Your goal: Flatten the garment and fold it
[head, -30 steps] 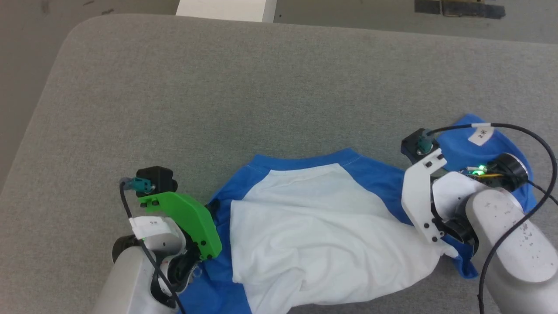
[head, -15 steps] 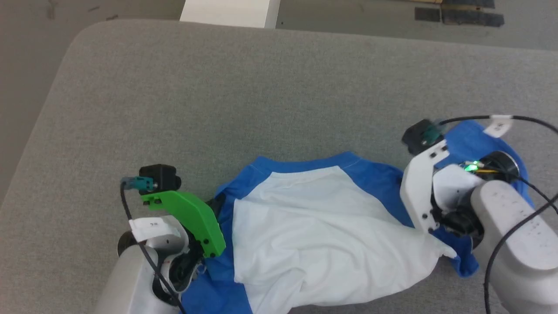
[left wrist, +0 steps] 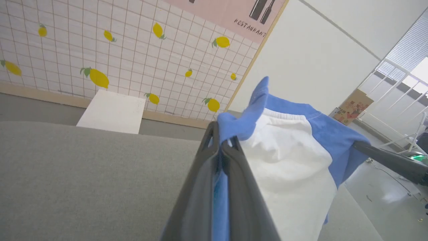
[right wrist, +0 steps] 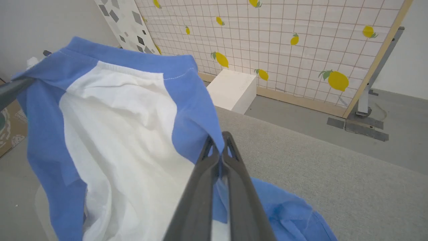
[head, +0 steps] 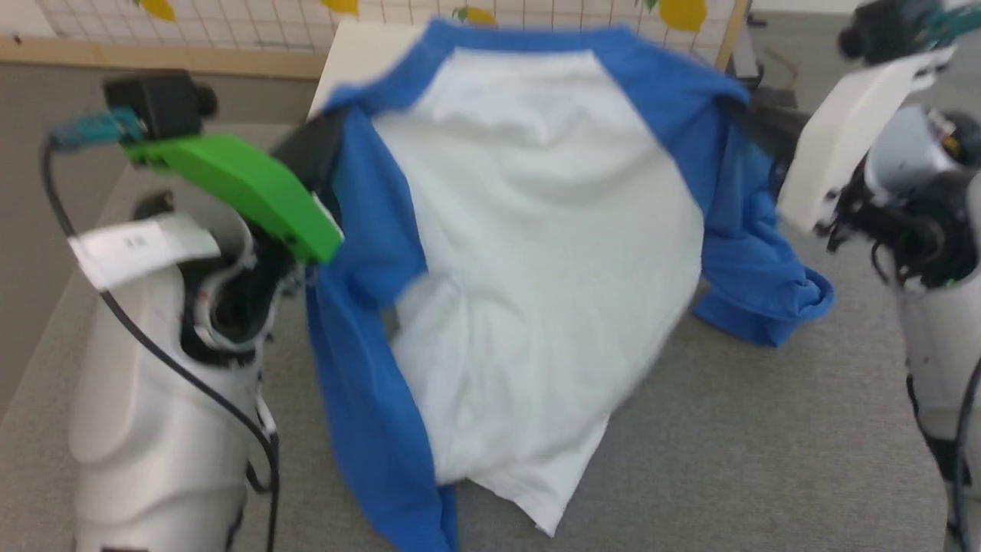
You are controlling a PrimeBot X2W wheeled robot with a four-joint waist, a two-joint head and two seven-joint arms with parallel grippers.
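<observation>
Fabric tabletop [head: 766,445] lies beneath garment [head: 536,230], lemon-patterned wall [right wrist: 301,60] beyond.

place: staged robot lab | cues: lemon-grid backdrop panel [right wrist: 301,67]; grey padded table [left wrist: 67,184]

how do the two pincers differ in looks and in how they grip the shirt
The left pincer carries a green plastic bracket; the right pincer carries a white plastic bracket. Bunched blue cloth pokes past the left pincer's tips; the right pincer nips a blue edge right at its tips. Both are shut on the soft white shirt with blue sleeves, holding it up by its shoulders.
</observation>
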